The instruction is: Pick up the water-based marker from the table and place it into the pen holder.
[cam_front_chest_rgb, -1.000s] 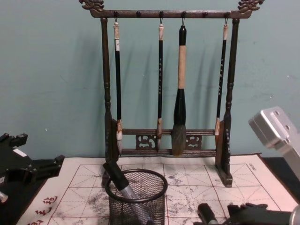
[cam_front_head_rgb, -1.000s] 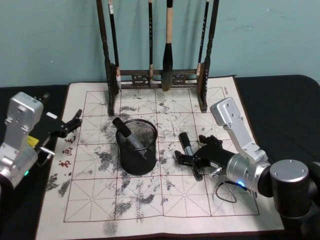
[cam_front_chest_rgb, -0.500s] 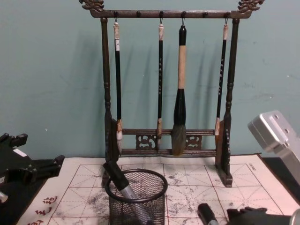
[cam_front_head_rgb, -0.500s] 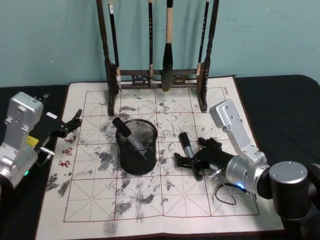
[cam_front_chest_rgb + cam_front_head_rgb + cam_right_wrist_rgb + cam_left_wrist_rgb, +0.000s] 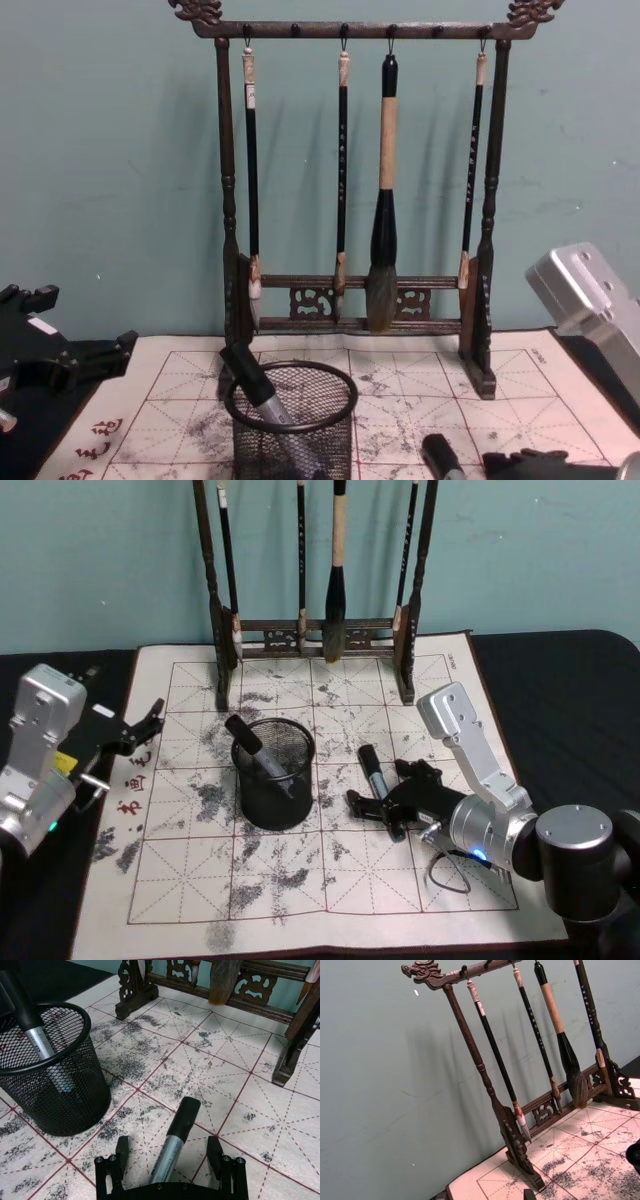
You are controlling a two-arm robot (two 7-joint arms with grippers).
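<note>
The right gripper's [image 5: 167, 1152] jaws are held open, one on each side of the marker [image 5: 174, 1140], and a gap is seen between each jaw and the silver barrel. The marker is laid flat on the mat [image 5: 300, 880], its black cap pointed away from the gripper toward the rack [image 5: 315, 630]. The gripper is kept low over the mat, with the right arm bent in from the bench's [image 5: 560, 680] right side.

The holder [image 5: 270, 800] is stood upright on the mat just to the left of the marker, apart from it, with a strip of ink-stained mat between them. A second marker [image 5: 250, 742] is leaned inside the holder, its black cap raised above the rim on the left side.

Behind both, the rack is set along the mat's far edge, and four brushes [image 5: 385, 190] are hung from its top bar.

The left gripper [image 5: 150, 720] is parked at the mat's left edge, jaws apart, well away from the holder.
</note>
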